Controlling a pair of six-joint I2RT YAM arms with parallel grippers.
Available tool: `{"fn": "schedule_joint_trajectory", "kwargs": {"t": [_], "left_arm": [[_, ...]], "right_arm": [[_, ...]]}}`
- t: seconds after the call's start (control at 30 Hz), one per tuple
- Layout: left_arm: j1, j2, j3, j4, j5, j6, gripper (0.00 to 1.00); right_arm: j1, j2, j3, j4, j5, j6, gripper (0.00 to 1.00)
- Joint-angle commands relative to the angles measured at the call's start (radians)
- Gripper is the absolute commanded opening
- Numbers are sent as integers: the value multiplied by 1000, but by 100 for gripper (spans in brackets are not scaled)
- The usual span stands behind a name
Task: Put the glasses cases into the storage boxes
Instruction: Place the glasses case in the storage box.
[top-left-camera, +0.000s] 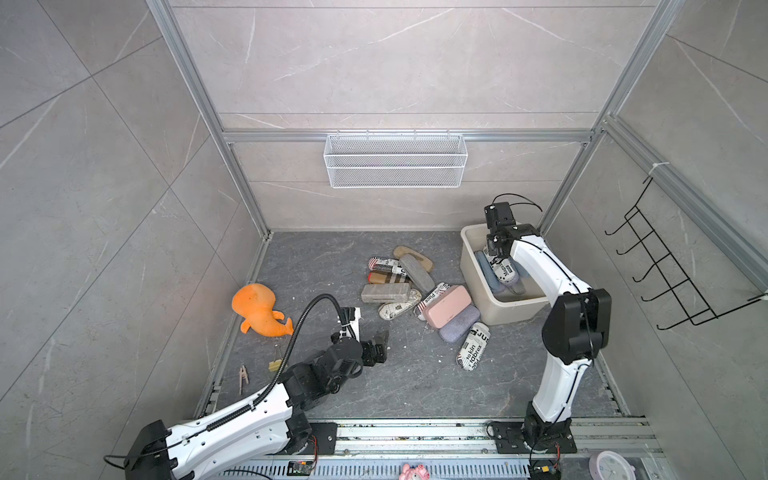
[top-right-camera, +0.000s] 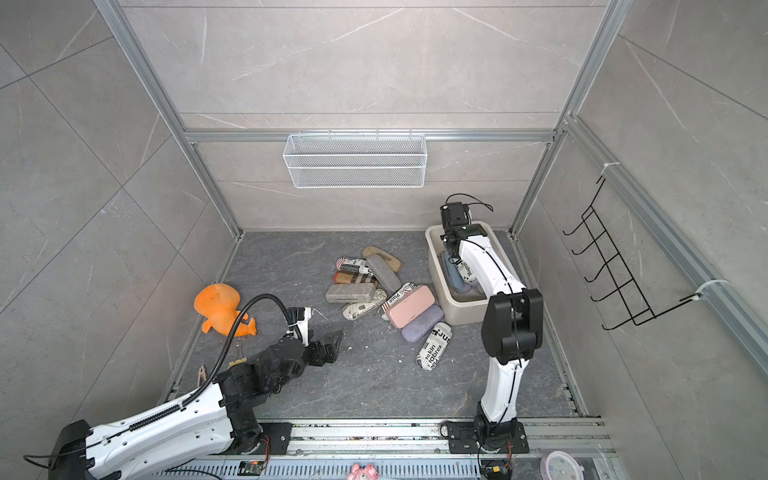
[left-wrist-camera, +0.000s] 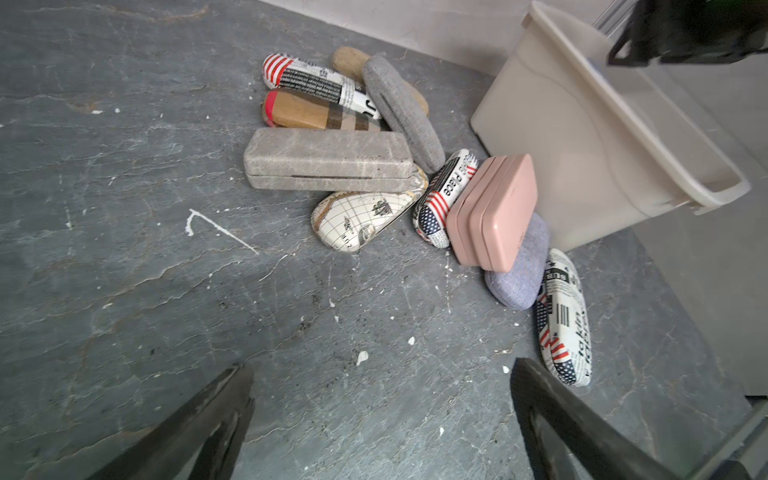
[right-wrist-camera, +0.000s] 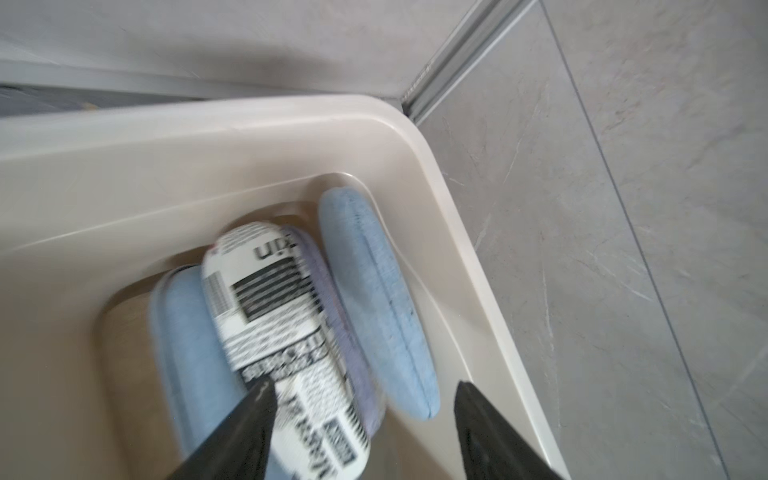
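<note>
Right gripper (right-wrist-camera: 361, 432), jaws parted and empty, hangs over the newspaper-print case (right-wrist-camera: 286, 345) in the tub (right-wrist-camera: 419, 137); left gripper (left-wrist-camera: 380, 419) gapes empty; the pink case (left-wrist-camera: 494, 212) at its one o'clock looks stiff, light and slick, best pinched across its narrow middle.

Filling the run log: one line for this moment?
right gripper: open over tub | newspaper case: in tub | left gripper: open, empty

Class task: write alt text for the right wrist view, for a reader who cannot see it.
A newspaper-print glasses case lies on top of blue cases inside the cream storage tub. The right gripper hangs above with jaws apart, gripping nothing; the picture is motion-blurred.
</note>
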Motion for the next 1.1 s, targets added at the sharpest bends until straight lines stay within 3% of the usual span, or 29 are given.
{"fn": "schedule_joint_trajectory", "kwargs": {"t": [0.0, 0.2, 0.4, 0.5, 0.63, 0.87, 1.07], "left_arm": [[68, 77, 108, -83, -12, 10, 99], [217, 307, 248, -134, 222, 100, 96], [216, 574, 471, -188, 362, 253, 90], [172, 697, 595, -218, 360, 327, 88], [74, 858, 779, -290, 274, 433, 92], [-22, 1103, 1034, -374, 151, 569, 96], [-57, 1251, 1170, -425, 51, 622, 97]], "right_arm": [[137, -190, -101, 37, 12, 80, 73], [266, -441, -379, 109, -136, 170, 77], [268, -539, -502, 80, -144, 217, 86], [268, -569, -538, 75, -111, 248, 93], [267, -607, -550, 64, -55, 274, 99], [245, -685, -518, -6, 11, 314, 100], [223, -756, -516, -25, -20, 322, 100]]}}
